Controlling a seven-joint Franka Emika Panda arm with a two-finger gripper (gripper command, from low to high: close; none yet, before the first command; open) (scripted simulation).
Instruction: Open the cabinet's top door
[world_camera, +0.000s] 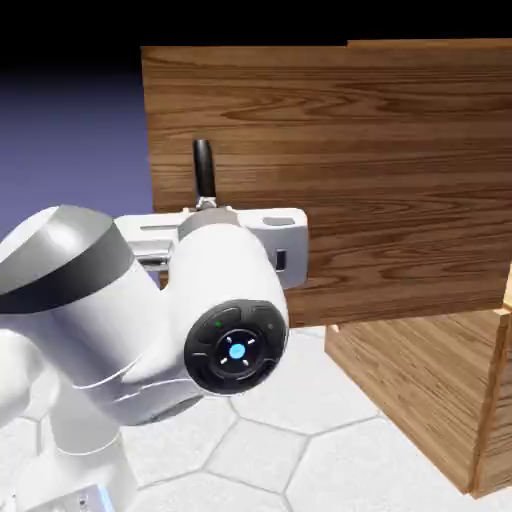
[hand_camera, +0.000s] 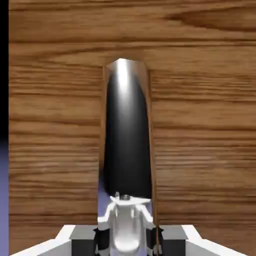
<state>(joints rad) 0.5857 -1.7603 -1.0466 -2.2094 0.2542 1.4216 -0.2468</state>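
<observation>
At the one cabinet (world_camera: 430, 400), the single end effector (hand_camera: 128, 240) is clamped on the top door's (world_camera: 350, 150) one handle (hand_camera: 126, 140).

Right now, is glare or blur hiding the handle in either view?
Hand view: a bright highlight streaks the upper handle, whose edges read slightly soft against the top door, but it stays readable. Exterior view: no glare; the arm hides its lower part.

Pale hexagon-tiled floor (world_camera: 260, 450) carries the cabinet (world_camera: 430, 390).
</observation>
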